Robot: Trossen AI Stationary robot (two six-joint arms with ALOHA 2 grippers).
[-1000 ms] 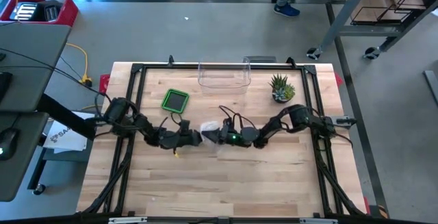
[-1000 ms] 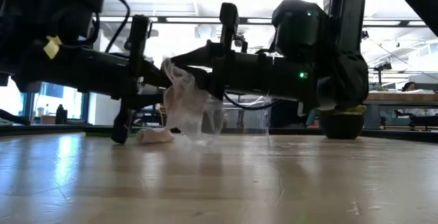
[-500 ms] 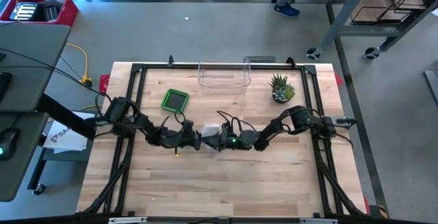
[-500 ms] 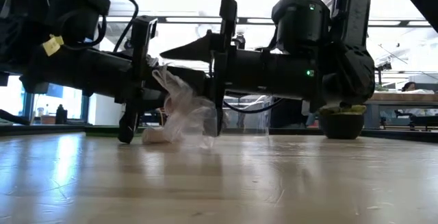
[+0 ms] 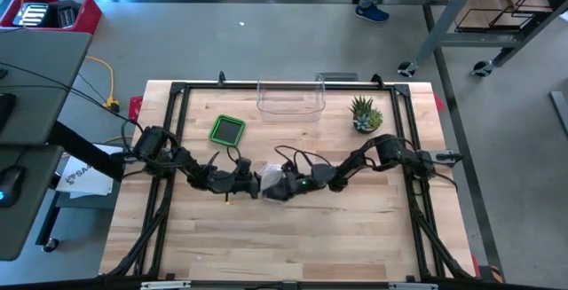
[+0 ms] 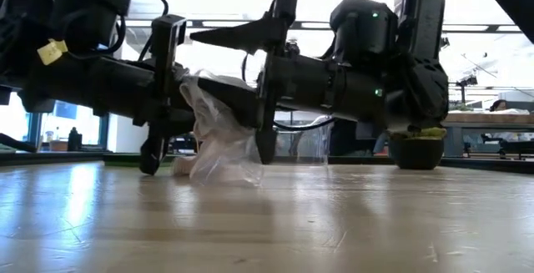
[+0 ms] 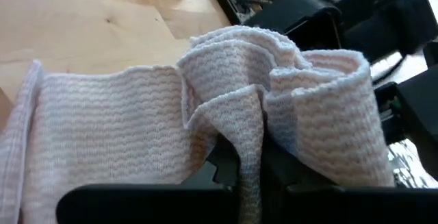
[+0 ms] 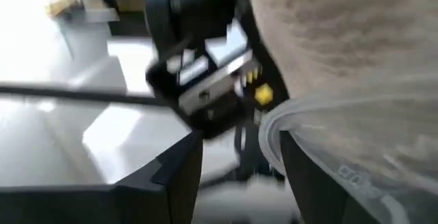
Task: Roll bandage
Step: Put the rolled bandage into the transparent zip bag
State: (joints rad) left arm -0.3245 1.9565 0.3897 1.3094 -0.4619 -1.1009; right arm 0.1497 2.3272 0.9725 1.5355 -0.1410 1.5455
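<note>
At frame centre, left gripper (image 5: 252, 184) stayed clamped on bandage (image 7: 226, 128), anchoring it; right gripper (image 6: 265, 81) gaped w/ 2 fingers apart, probably to regrip.

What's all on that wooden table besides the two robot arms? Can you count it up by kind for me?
Bandage: 1
Clear plastic wrapper: 1
Green square dish: 1
Clear bin: 1
Potted plant: 1
Total: 5

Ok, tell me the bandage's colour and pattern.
Pale pinkish-white bandage with a wavy knit weave; clearest in the left wrist view.
</note>
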